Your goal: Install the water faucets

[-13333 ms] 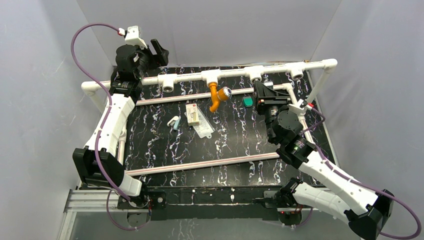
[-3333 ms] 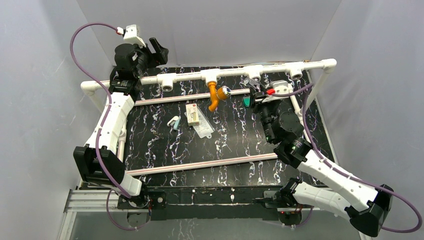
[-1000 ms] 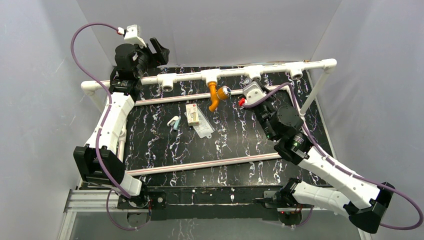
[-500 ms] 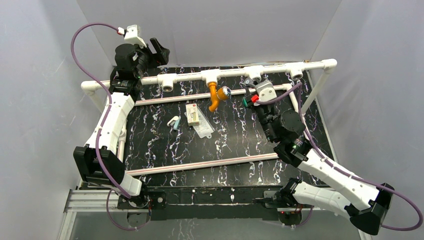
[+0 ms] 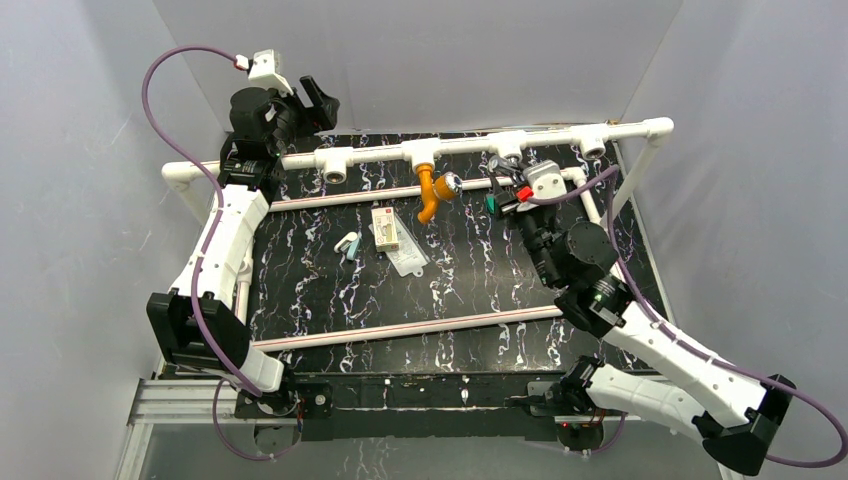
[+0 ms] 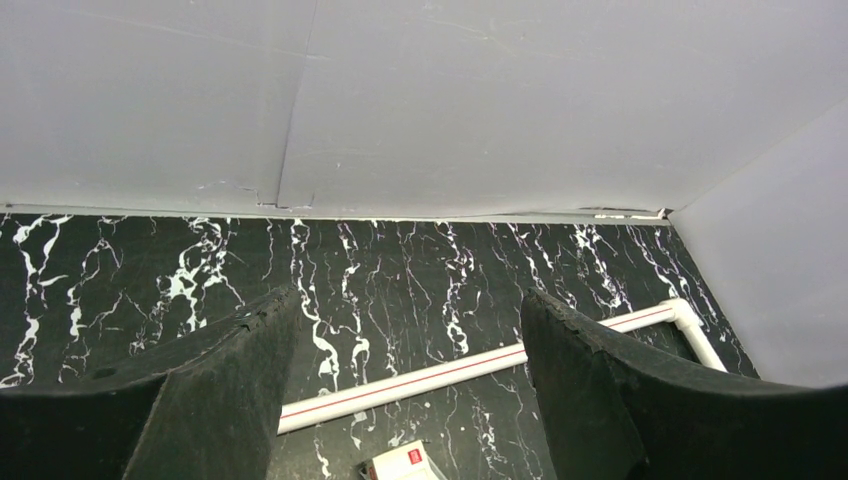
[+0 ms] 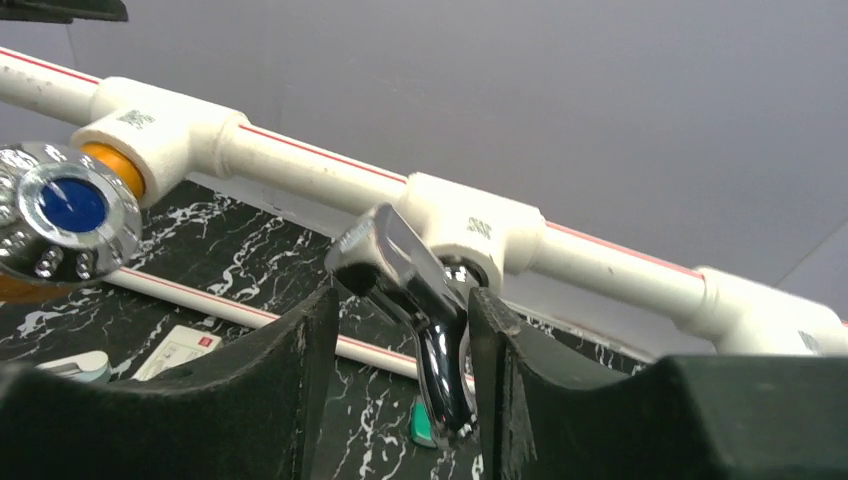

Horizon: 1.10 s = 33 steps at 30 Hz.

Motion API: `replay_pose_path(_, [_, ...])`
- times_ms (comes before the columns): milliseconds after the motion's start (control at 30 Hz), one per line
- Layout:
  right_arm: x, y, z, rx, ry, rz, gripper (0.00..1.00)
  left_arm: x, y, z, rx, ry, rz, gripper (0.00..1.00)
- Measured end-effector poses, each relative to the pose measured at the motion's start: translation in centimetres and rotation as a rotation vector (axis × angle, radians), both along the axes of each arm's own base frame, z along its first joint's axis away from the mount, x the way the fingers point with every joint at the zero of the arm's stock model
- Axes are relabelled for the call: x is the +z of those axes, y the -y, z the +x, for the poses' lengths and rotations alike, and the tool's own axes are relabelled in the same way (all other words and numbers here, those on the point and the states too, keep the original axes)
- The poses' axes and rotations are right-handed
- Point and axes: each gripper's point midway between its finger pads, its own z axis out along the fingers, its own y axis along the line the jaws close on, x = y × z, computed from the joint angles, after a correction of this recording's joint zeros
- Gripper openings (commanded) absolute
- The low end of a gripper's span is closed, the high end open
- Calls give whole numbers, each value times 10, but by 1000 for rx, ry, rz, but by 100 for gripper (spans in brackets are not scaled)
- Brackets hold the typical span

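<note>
Where the chrome tap point(image 7: 425, 320) sits: at the mouth of the third socket point(image 7: 470, 235) from the left on the white pipe point(image 5: 370, 153), lever on top, spout curving down toward the counter point(image 5: 450, 290). You cannot tell from here how far its stem has entered.
Right jaws: opening around the chrome tap, one on each side of its body just under the lever.
Left jaws: wide open with nothing between them, held high at the far left corner, well apart from the work.
Orange tap point(image 5: 432, 192): seated in the next socket to the left, spout down; that one looks done.
Step in hand: most likely turning the chrome tap home in its socket.
Alignment: line the stem up with the socket's bore before you turn, and roll the wrist about that line so the tap does not wobble.
Pressure: push in only lightly; the pipe is slender and may flex away from you.
If it binds: back off and realign instead of forcing it, since a tilted stem would likely cross the thread.
Finish: aim to stop with the spout hanging straight down, matching the orange tap.
Risk: smooth chrome may slip in the jaws; the green block point(image 5: 494, 203) lies on the counter just below.
</note>
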Motion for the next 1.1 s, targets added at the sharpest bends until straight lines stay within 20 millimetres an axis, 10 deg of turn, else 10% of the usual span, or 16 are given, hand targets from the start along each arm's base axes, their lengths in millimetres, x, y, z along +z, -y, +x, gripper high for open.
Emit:
replay_pose_path(767, [-49,46,-41,-26,-336,85,98,6,7,-3,-32,14,-34,78])
replay_pose_path(1100, [-151,51,-32,-147,-481,25,99,13,9,-8,-32,32,-83,78])
